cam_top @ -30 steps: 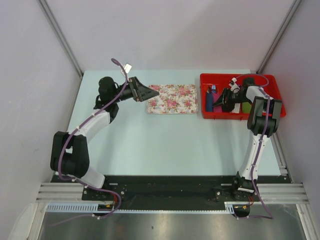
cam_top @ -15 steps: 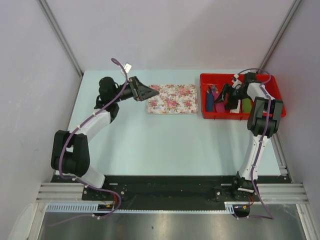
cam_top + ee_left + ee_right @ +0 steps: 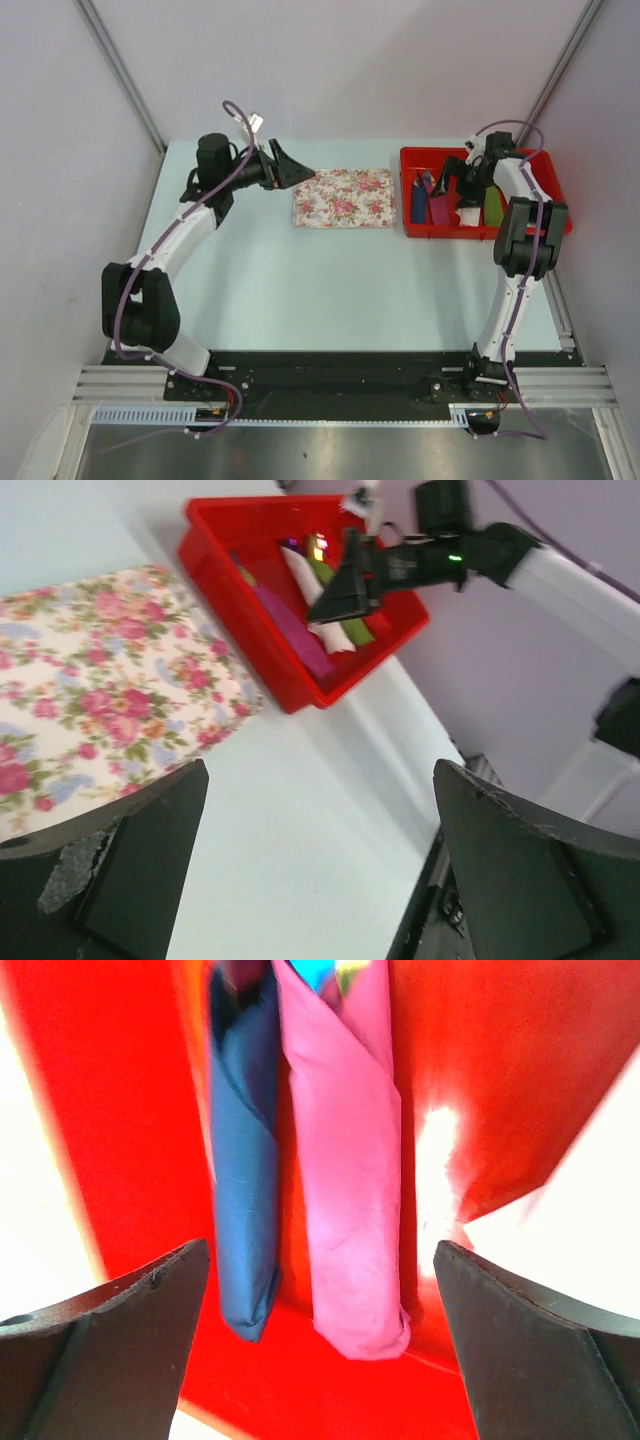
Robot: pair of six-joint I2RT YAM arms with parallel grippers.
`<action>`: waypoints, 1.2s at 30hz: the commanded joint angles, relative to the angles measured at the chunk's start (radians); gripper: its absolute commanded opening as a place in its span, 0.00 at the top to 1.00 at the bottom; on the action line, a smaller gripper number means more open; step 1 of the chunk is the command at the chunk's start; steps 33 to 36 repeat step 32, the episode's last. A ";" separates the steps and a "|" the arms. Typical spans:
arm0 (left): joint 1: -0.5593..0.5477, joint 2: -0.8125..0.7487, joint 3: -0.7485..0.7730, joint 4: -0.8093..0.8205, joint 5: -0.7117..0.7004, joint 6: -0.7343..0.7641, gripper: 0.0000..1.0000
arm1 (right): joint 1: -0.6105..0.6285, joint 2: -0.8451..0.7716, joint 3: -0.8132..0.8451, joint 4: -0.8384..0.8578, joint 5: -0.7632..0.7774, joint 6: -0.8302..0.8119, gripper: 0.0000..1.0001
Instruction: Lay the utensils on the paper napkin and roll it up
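Pink rolled napkin [image 3: 345,1190] lies in red bin [image 3: 480,1070] beneath the spread right claw [image 3: 320,1250].

The pink roll [image 3: 345,1170] and blue roll [image 3: 243,1180] are cut off at the top edge, their tips blurred. The red bin [image 3: 440,152] contents are partly covered by the right gripper [image 3: 452,188].
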 commanded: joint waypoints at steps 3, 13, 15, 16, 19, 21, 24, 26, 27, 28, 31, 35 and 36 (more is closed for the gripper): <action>0.054 0.041 0.191 -0.439 -0.135 0.214 0.00 | 0.007 -0.192 0.146 0.055 0.005 -0.053 0.00; 0.121 0.036 0.386 -0.799 -0.313 0.428 0.00 | 0.108 -0.434 0.012 0.046 -0.057 -0.047 0.00; 0.121 0.001 0.374 -0.846 -0.374 0.471 0.00 | 0.142 -0.492 -0.081 0.072 -0.061 -0.049 0.00; 0.121 -0.016 0.338 -0.852 -0.399 0.486 0.00 | 0.182 -0.520 -0.186 0.082 -0.051 -0.047 0.00; 0.121 -0.082 0.238 -0.863 -0.499 0.528 0.00 | 0.254 -0.658 -0.398 0.133 -0.024 -0.055 0.00; 0.121 -0.119 0.183 -0.871 -0.536 0.545 0.00 | 0.280 -0.742 -0.481 0.164 -0.013 -0.055 0.00; 0.121 -0.211 0.029 -0.837 -0.563 0.555 0.00 | 0.294 -0.820 -0.587 0.190 -0.001 -0.055 0.00; 0.120 -0.278 -0.019 -0.808 -0.571 0.565 0.00 | 0.291 -0.854 -0.632 0.191 0.005 -0.078 0.00; 0.118 -0.298 -0.052 -0.805 -0.589 0.568 0.00 | 0.291 -0.864 -0.644 0.196 0.007 -0.081 0.00; 0.117 -0.311 -0.063 -0.802 -0.605 0.565 0.00 | 0.286 -0.876 -0.653 0.201 0.007 -0.087 0.00; 0.117 -0.349 -0.085 -0.805 -0.637 0.568 0.00 | 0.263 -0.899 -0.666 0.208 -0.004 -0.090 0.00; 0.117 -0.363 -0.085 -0.799 -0.642 0.572 0.00 | 0.253 -0.904 -0.653 0.214 -0.008 -0.084 0.00; 0.117 -0.363 -0.085 -0.799 -0.642 0.572 0.00 | 0.253 -0.904 -0.653 0.214 -0.008 -0.084 0.00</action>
